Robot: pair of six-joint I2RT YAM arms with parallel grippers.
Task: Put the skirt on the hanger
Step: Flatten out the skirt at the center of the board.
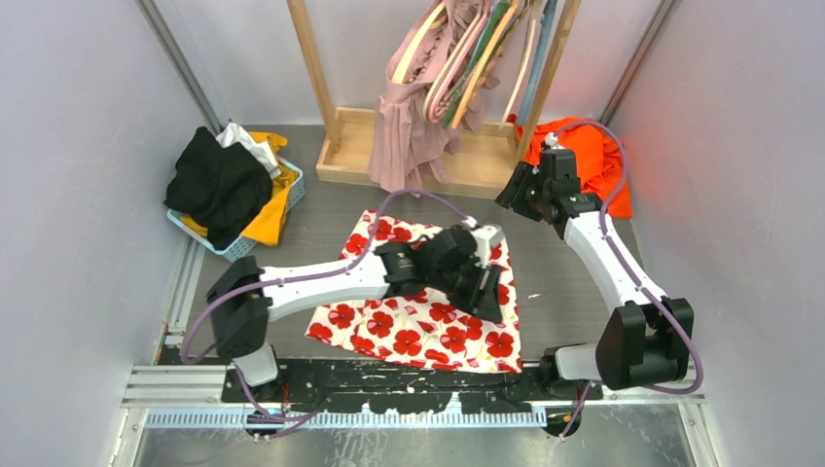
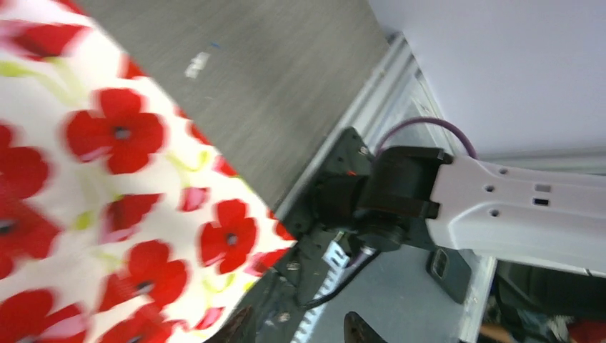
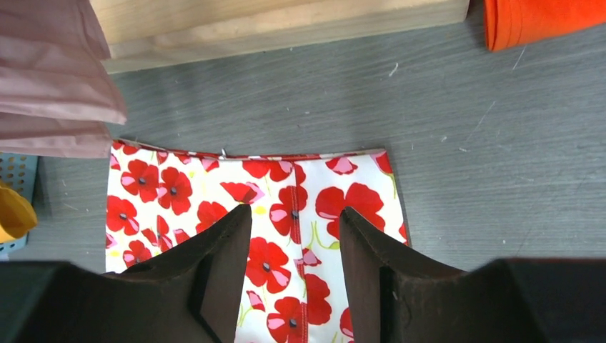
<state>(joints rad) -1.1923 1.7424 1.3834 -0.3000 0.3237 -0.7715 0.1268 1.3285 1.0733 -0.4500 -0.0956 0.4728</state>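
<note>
The skirt [image 1: 418,326], white with red poppies, lies spread flat on the grey table. My left gripper [image 1: 486,292] hovers over the skirt's right side. In the left wrist view the skirt [image 2: 107,214] is blurred at the left. The left gripper [image 2: 293,332] is open there, nothing between its tips. My right gripper [image 1: 516,195] is raised behind the skirt's far right corner. In its wrist view the right gripper [image 3: 294,221] is open above the skirt [image 3: 286,179], empty. Several hangers [image 1: 477,49] hang on the wooden rack [image 1: 321,88].
A pink garment [image 1: 409,126] hangs from the rack. An orange cloth [image 1: 593,156] lies at the back right. A blue basket [image 1: 292,190] of clothes stands at the back left. The rack's wooden base [image 3: 286,28] is just beyond the skirt's waist edge.
</note>
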